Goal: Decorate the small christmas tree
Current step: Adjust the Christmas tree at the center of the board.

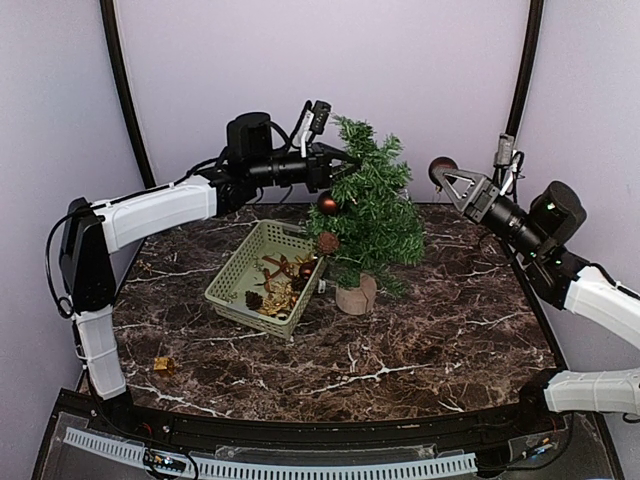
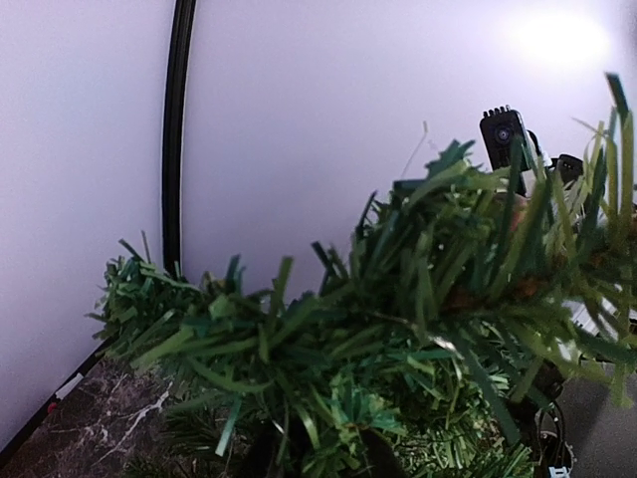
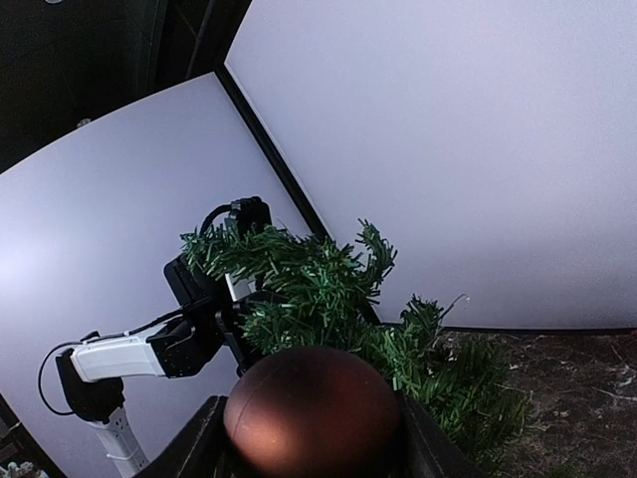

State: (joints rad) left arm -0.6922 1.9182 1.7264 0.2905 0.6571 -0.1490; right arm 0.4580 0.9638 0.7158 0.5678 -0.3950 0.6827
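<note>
Now the right gripper (image 1: 445,175) hangs just right of the tree (image 1: 372,215), fingers pinching a dark red ball (image 3: 314,408). The tree stands mid-table (image 1: 430,330), with the basket (image 1: 240,272) just left of it. The left gripper (image 1: 338,165) is sunk in the tree's upper branches, and I cannot tell how its fingers stand. The step looks like hanging the ball. The next move calls for reaching a bare right-side branch.
</note>
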